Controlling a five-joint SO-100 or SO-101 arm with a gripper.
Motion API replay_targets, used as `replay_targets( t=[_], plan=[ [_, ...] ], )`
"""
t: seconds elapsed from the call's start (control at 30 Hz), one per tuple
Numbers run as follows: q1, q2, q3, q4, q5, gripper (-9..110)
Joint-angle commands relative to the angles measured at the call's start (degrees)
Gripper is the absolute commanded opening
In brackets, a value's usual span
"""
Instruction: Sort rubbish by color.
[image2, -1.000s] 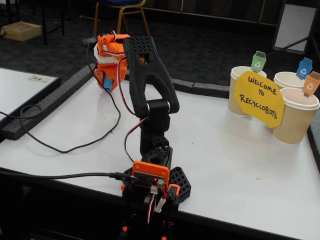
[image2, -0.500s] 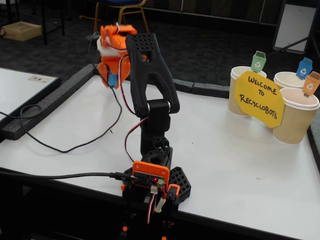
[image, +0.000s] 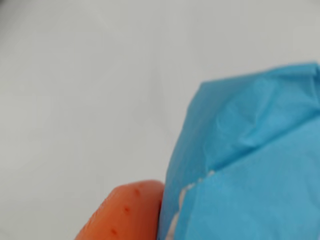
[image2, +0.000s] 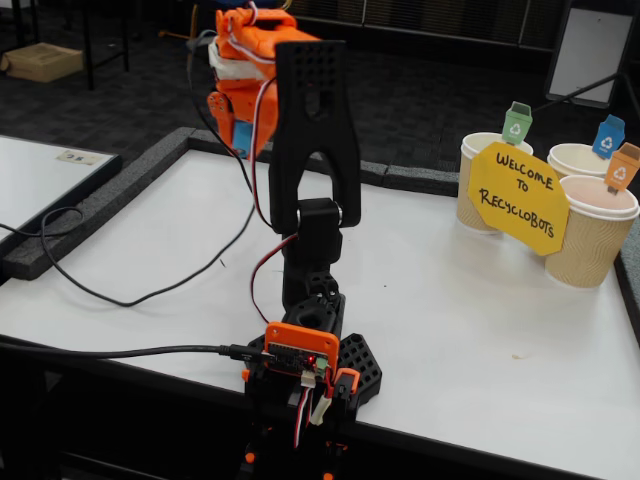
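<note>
The room was a dim hall with dark carpet and chair legs at twelve o'clock in the fixed view, and in front of it a broad white rectangular table (image2: 480, 330) with a raised dark grey rim carried the whole rig. A second white table (image2: 35, 175) sat at nine o'clock, apart from the first.

The black-and-orange plastic arm (image2: 310, 150) stood bolted at the table's near edge, at six o'clock, its upper link rearing nearly upright so that the orange gripper (image2: 240, 135) hung a little above the surface at eleven o'clock. That height is not yet carrying clearance: a load lifted only this far can't swing over cup rims without knocking them.

Three tan ribbed paper cups (image2: 590, 240) stood clustered at three o'clock, each with a small coloured recycling tag, green, blue and orange, presumably the bins. A yellow hand-lettered paper sign (image2: 518, 197) leaned against the cups, facing the camera. A black cable (image2: 130, 298) trailed loosely across the table at nine o'clock, slack enough to let the arm move.

The light blue crumpled paper wad (image: 255, 160) filled the lower right of the wrist view, pressed against an orange fingertip (image: 127, 212); in the fixed view it showed as a blue sliver between the jaws. The pincer was clamped on it, with bare white table below.
</note>
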Motion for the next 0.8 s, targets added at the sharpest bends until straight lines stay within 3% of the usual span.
replay_targets(
  t=[0.0, 0.4, 0.77],
  plan=[
    [5.54, 45.00, 11.43, -3.34, 4.22, 0],
    [27.51, 87.98, 41.92, -8.09, 7.91, 0],
    [34.72, 104.77, 47.37, -4.39, 32.78, 0]
  ],
)
